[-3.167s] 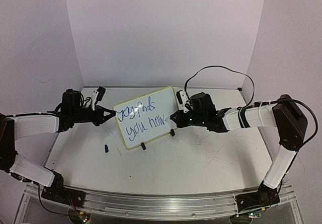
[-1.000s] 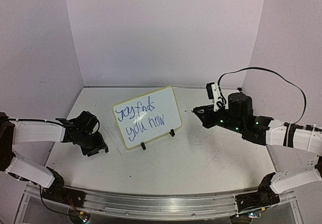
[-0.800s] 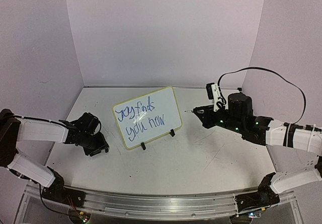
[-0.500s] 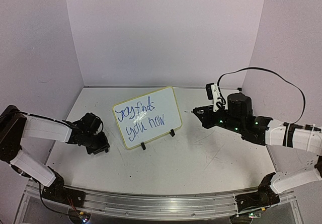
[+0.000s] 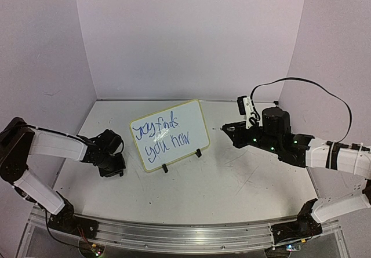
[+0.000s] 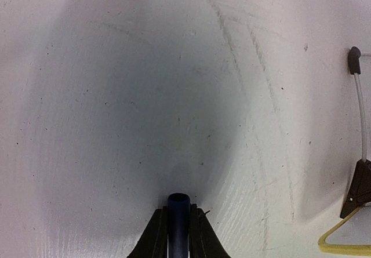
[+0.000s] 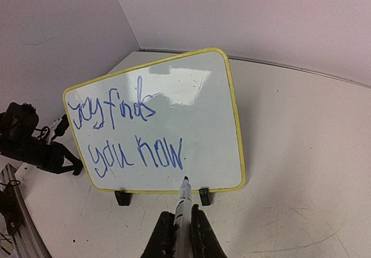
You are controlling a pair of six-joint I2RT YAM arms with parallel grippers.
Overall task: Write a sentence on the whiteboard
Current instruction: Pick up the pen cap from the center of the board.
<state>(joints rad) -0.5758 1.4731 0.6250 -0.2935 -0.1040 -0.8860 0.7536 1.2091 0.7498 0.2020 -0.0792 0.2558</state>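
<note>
The whiteboard [image 5: 169, 135] stands tilted on two black clip feet at mid table, with "joy finds you now" on it in blue; it also shows in the right wrist view [image 7: 156, 124]. My right gripper [image 5: 231, 130] [image 7: 182, 214] is shut on a marker [image 7: 184, 197], whose tip points at the board's lower right and is held clear of it. My left gripper [image 5: 113, 168] [image 6: 178, 210] is low over the table, left of the board, and shut on a dark blue marker cap [image 6: 178, 229].
In the left wrist view, the board's yellow corner [image 6: 342, 242] and one black clip foot [image 6: 356, 188] sit at the right edge, with a thin white rod or cable [image 6: 360, 113] beyond. Purple walls close in the back and sides. A metal rail [image 5: 174, 235] runs along the front.
Both grippers have drawn back from the board. In the last second the left arm has shifted slightly right with the gripper low on the table. The right arm has held still.
</note>
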